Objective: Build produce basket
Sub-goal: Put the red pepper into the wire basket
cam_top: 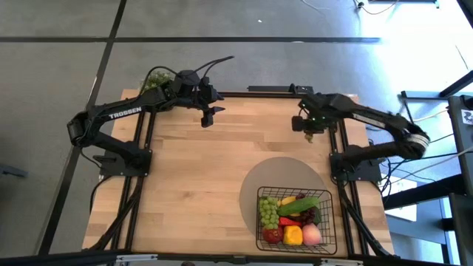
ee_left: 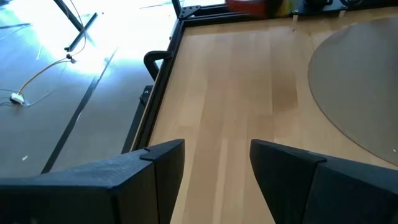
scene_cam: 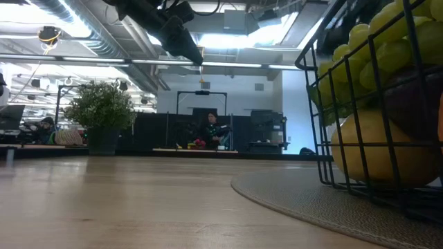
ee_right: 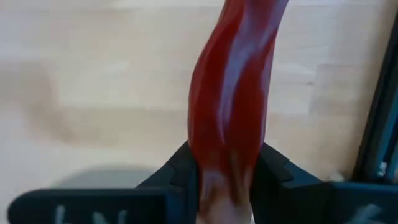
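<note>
The black wire basket (cam_top: 295, 222) stands on a round grey mat (cam_top: 277, 177) at the table's near right. It holds produce: green grapes (cam_top: 269, 211), a cucumber (cam_top: 301, 205), a red apple (cam_top: 273, 236), a yellow fruit (cam_top: 293, 235) and a pink peach (cam_top: 312, 235). My right gripper (cam_top: 310, 129) hangs over the far right of the table, shut on a red chili (ee_right: 230, 106). My left gripper (cam_top: 208, 115) waits open above the far left of the table, its fingers (ee_left: 158, 165) with nothing between them. My right gripper pinches the red chili near one end (ee_right: 225, 163) between its two fingers. The fingers point down at the table from above, and the chili runs on past their tips. It is lifted clear of the wood.
A bushy potted plant (cam_top: 157, 78) stands beyond the table's far left corner. Black frame rails (cam_top: 341, 159) run along both sides of the table. Bare wood (cam_top: 199, 185) lies between the arms and left of the mat. A person (scene_cam: 210, 130) sits far back in the room.
</note>
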You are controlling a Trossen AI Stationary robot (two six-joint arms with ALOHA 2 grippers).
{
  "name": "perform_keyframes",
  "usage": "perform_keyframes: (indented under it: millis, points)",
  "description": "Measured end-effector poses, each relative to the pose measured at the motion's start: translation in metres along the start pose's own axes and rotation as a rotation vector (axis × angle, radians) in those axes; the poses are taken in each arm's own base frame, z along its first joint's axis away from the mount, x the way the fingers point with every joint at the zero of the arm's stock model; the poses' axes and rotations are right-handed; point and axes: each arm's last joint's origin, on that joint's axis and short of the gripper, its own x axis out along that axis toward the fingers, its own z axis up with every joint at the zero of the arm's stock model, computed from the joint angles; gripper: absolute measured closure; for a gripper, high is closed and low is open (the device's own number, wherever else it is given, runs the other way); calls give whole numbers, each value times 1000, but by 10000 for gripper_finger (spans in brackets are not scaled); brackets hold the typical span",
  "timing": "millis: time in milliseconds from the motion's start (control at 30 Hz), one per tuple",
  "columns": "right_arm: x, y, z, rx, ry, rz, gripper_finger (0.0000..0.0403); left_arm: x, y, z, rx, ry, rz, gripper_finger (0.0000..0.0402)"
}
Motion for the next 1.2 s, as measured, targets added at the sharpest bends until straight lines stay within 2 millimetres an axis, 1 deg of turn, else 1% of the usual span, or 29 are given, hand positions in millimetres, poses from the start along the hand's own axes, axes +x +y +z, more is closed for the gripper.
perform_keyframes:
  millis: [167, 233, 400, 533, 600, 667, 800, 900, 1033, 1200]
  points:
    - [-48, 5, -34, -169, -40, 115, 320, 0, 0, 0, 0, 0, 0, 230]
    - [-64, 9, -49, -267, -48, 162, 320, 0, 0, 0, 0, 0, 0, 230]
    - [-93, 17, -88, -679, -4, 211, 318, 0, 0, 0, 0, 0, 0, 230]
    - [-106, 28, -114, -867, 42, 272, 315, 0, 0, 0, 0, 0, 0, 230]
    - [-110, 34, -129, -946, 101, 303, 316, 0, 0, 0, 0, 0, 0, 230]
    - [-111, 40, -147, -1048, 204, 332, 316, 0, 0, 0, 0, 0, 0, 230]
    - [-104, 50, -185, -1198, 412, 319, 314, 0, 0, 0, 0, 0, 0, 230]
    - [-98, 57, -213, -1271, 545, 284, 313, 0, 0, 0, 0, 0, 0, 230]
    - [-93, 71, -240, -1339, 620, 250, 312, 0, 0, 0, 0, 0, 0, 230]
    - [-94, 90, -263, -1378, 634, 246, 311, 0, 0, 0, 0, 0, 0, 230]
